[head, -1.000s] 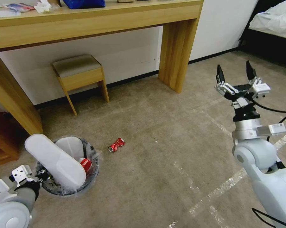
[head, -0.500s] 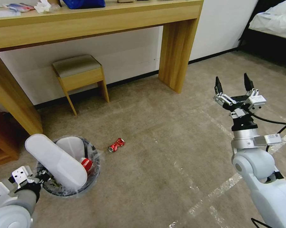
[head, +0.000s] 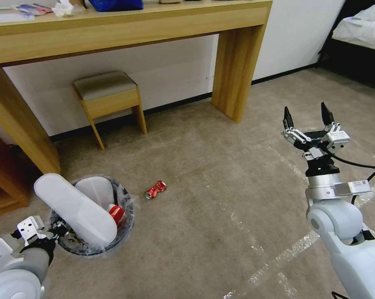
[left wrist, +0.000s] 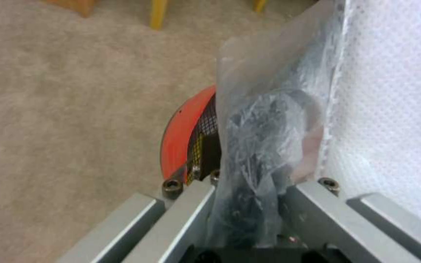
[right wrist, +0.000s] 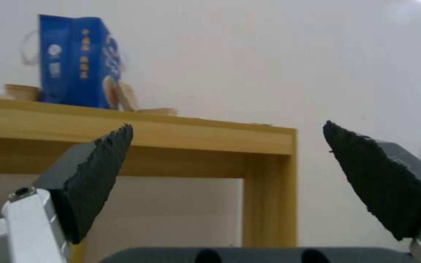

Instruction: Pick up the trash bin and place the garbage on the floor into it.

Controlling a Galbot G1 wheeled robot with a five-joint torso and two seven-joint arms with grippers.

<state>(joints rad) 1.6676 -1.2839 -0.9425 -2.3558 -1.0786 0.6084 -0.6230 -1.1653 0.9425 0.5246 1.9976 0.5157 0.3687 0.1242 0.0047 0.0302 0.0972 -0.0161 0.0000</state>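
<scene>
You were looking down on a beige carpet floor (head: pixel 220 199) crossed by worn whitish tape lines toward the lower right of the head view, with a white wall behind. A long wooden desk (head: pixel 125 29) ran along the top of the frame, a blue bag (head: pixel 116 4) sitting on its top edge, and a small padded stool (head: pixel 108 97) stood under it in the upper left. At the upper right corner you could see a bed with white bedding (head: pixel 361 29). At the lower left stood the trash bin (head: pixel 112 245), its dark inside lined with a crinkled clear bag; in the left wrist view its red rim (left wrist: pixel 181 135) showed beside that plastic. Two long white insoles leaned out of the bin, the larger one (head: pixel 77 209) slanting over its far-left rim, and a red-and-white cup (head: pixel 116 212) lay inside beside them. Your left gripper (head: pixel 56 230) sat at the bin's left rim, its fingers (left wrist: pixel 186 215) closed on the rim and the bag. Your right gripper (head: pixel 307 120) was raised at the right of the frame, clear of the floor, pointing upward with its dark fingertips (right wrist: pixel 98 175) spread wide and holding nothing. One crushed red can (head: pixel 155 189) lay on the carpet just right of the bin, not touching it.
</scene>
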